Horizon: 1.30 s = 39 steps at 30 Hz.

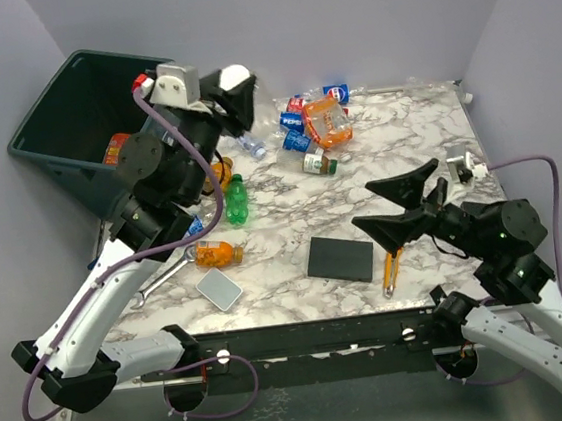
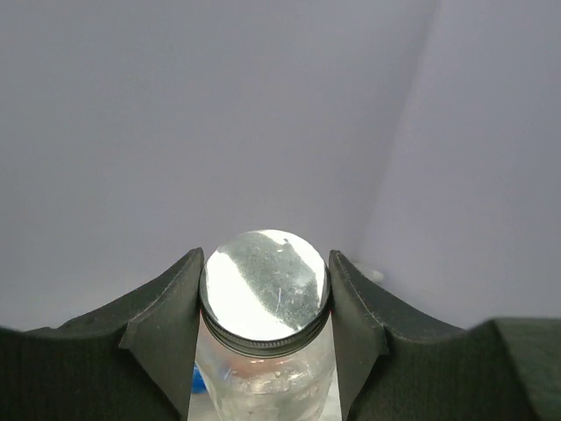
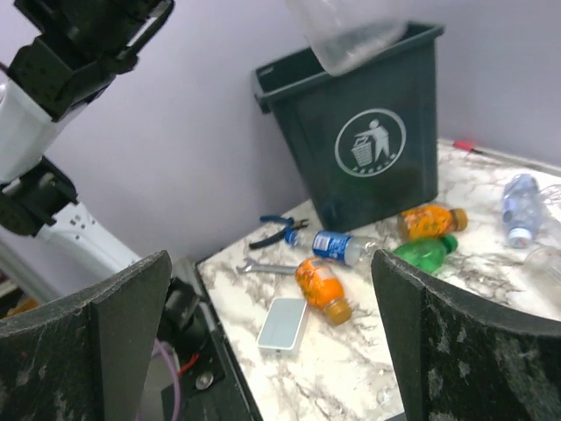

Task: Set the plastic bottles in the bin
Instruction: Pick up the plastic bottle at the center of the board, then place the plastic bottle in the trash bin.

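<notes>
Now grips a bottle (image 2: pixel 263 375) in left end effector (image 2: pixel 265 298) near bin (image 3: pixel 405 195); holds right end effector (image 1: pixel 363 205) wide open, empty.

The top external view looks steeply down from above and behind the arm bases, far enough off to hold the whole marble table (image 1: pixel 425 145) and the bin (image 1: pixel 69 102) at its far left corner. The left wrist view sits close behind the left gripper (image 2: pixel 265 289), facing bare wall, with the end of a clear bottle (image 2: pixel 263 307) filling its lower middle. The right wrist view looks low between the spread fingers of the right gripper (image 3: pixel 272 298), leftward across the table — it shares with the overhead view the bin (image 3: pixel 368 149), the orange bottle (image 1: pixel 215 252) (image 3: pixel 323 289) and the green bottle (image 1: pixel 235 200) (image 3: pixel 425 250).
</notes>
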Motion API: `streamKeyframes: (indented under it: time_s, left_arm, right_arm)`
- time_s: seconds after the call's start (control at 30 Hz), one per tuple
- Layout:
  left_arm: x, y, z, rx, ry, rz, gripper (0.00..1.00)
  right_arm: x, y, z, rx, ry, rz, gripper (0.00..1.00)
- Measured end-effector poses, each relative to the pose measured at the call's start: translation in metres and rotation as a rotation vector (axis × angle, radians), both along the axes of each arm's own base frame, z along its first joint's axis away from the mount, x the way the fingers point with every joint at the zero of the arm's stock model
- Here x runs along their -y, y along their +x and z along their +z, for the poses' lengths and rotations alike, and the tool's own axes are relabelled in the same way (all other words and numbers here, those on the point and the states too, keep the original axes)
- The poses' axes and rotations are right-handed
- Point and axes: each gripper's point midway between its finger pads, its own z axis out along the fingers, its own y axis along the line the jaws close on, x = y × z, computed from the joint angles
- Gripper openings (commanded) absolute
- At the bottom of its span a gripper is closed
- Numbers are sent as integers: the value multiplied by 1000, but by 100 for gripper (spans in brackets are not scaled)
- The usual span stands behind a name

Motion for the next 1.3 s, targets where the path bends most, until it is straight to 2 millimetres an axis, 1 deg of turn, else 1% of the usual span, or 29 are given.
streamKeyframes:
  time_s: [0.03, 0.1, 0.17, 0.2, 0.23, 0.27, 0.33, 0.4, 0.47, 0.5, 0.6, 0.63, 0.67, 0.7, 0.73, 0.77, 0.8, 0.83, 0.87, 0.9, 0.93, 0.97, 1.03, 1.07, 1.13, 1.2, 1.27, 1.3]
  left_arm:
    - [-18, 8, 12, 30, 15, 107, 0]
    - [-50, 22, 28, 68, 45, 287, 0]
    - [-94, 43, 39, 92, 79, 524, 0]
    - [-120, 55, 41, 90, 93, 645, 0]
    - [-141, 63, 40, 83, 108, 738, 0]
    - [-170, 75, 37, 72, 127, 872, 0]
    - [-208, 88, 31, 55, 156, 1050, 0]
    - [-238, 99, 26, 48, 177, 1205, 0]
    - [-256, 107, 20, 44, 195, 1297, 0]
    - [-267, 110, 18, 50, 196, 1349, 0]
    - [-287, 119, 1, 35, 205, 1428, 0]
    - [-291, 120, -3, 36, 193, 1445, 0]
    - [-296, 125, -13, 20, 209, 1462, 0]
    - [-299, 128, -21, 7, 215, 1473, 8]
    - [-300, 134, -31, -12, 223, 1477, 21]
    - [-299, 139, -39, -28, 234, 1476, 37]
    - [-299, 145, -47, -44, 245, 1475, 50]
    - [-297, 150, -53, -57, 255, 1470, 60]
    - [-296, 154, -59, -69, 264, 1466, 68]
    - [-295, 158, -64, -81, 272, 1460, 80]
    - [-294, 160, -67, -89, 274, 1455, 95]
    - [-294, 162, -69, -100, 283, 1451, 99]
    - [-291, 163, -64, -98, 258, 1439, 99]
    - [-290, 162, -59, -91, 244, 1436, 99]
    - [-283, 158, -39, -60, 197, 1418, 99]
    - [-266, 149, -21, -29, 161, 1374, 99]
    - [-244, 139, -9, -9, 145, 1311, 99]
    - [-224, 131, -2, 2, 136, 1251, 99]
  right_arm:
    - [6, -1, 2, 11, 21, -23, 100]
    - [15, 1, -2, 14, 51, -75, 100]
    - [19, 9, -17, -12, 58, -121, 100]
    - [20, 13, -27, -32, 56, -142, 100]
    - [20, 18, -39, -58, 50, -158, 100]
    - [20, 22, -52, -83, 42, -174, 100]
    - [18, 28, -76, -135, 25, -187, 100]
    - [16, 31, -96, -188, 12, -190, 100]
    - [13, 32, -109, -230, 6, -187, 99]
    - [13, 33, -113, -245, 6, -185, 99]
    - [11, 33, -122, -277, 10, -183, 99]
    - [11, 33, -124, -284, 11, -183, 99]
    - [11, 34, -126, -289, 11, -187, 99]
    - [12, 35, -127, -294, 13, -194, 99]
    - [13, 36, -127, -296, 15, -202, 100]
    - [14, 37, -127, -298, 19, -212, 100]
    - [16, 38, -126, -297, 23, -221, 100]
    - [18, 39, -125, -296, 29, -235, 100]
    - [18, 39, -124, -293, 33, -237, 100]
    - [19, 40, -124, -292, 36, -244, 100]
    - [20, 41, -124, -292, 37, -250, 100]
    - [21, 42, -124, -294, 36, -256, 100]
    - [22, 43, -127, -301, 28, -267, 100]
    - [22, 44, -129, -306, 22, -273, 100]
    - [22, 47, -133, -318, 10, -284, 100]
    - [22, 52, -135, -334, -2, -304, 100]
    - [21, 57, -136, -345, -11, -320, 100]
    - [21, 59, -135, -349, -14, -327, 100]
